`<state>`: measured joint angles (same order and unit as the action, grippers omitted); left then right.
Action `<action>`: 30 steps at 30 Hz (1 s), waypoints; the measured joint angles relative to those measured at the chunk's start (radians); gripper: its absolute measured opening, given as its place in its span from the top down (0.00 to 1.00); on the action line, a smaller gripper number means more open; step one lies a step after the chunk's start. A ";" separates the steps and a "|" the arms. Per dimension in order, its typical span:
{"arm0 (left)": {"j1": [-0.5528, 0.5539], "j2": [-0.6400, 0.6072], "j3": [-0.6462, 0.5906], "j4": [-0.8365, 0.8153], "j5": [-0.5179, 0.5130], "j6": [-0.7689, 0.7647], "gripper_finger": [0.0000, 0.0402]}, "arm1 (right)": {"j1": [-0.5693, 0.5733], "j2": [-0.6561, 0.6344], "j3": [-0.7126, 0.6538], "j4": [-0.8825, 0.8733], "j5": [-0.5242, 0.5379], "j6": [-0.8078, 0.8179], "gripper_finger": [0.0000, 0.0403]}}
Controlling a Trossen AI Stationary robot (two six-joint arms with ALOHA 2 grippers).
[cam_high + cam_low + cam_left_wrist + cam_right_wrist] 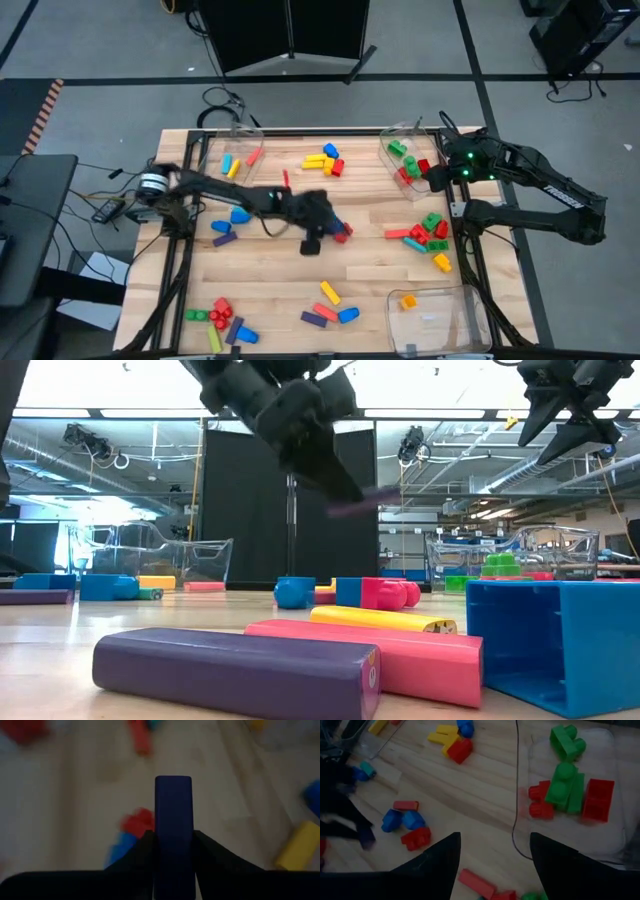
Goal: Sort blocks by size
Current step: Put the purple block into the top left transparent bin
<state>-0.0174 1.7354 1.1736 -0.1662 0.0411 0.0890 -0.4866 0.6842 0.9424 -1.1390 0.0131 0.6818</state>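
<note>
Left tool (173, 845) is gripping a dark purple bar (173, 820) above the surface (370, 270). Right tool (492, 860) is hovering, fingers partly open, beside a clear bin (615, 840) holding green and red blocks (567, 790).

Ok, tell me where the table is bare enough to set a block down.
Bare wood lies in the middle front, between the left gripper holding a dark purple bar and the yellow block. Another bare strip runs between the yellow-blue cluster and the gripper. It is crowded by the red-green pile and front-left cluster.

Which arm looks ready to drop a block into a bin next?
The left. Its gripper is shut on a dark blue bar above mid-table, while the right gripper hangs open and empty beside a clear bin.
</note>
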 joint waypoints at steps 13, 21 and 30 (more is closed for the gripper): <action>0.390 -0.287 0.000 -0.510 -0.220 0.076 0.74 | 0.000 0.003 0.000 0.017 0.023 0.056 0.38; 0.606 -0.325 -0.003 -0.778 -0.384 -0.146 0.74 | 0.000 0.003 0.000 0.027 0.048 0.114 0.38; 0.699 -0.333 -0.218 -0.671 -0.285 -0.217 0.74 | 0.000 0.003 0.000 0.069 0.050 0.156 0.38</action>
<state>0.6820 1.4025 0.9556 -0.8367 -0.2435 -0.1283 -0.4866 0.6872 0.9424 -1.0700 0.0626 0.8379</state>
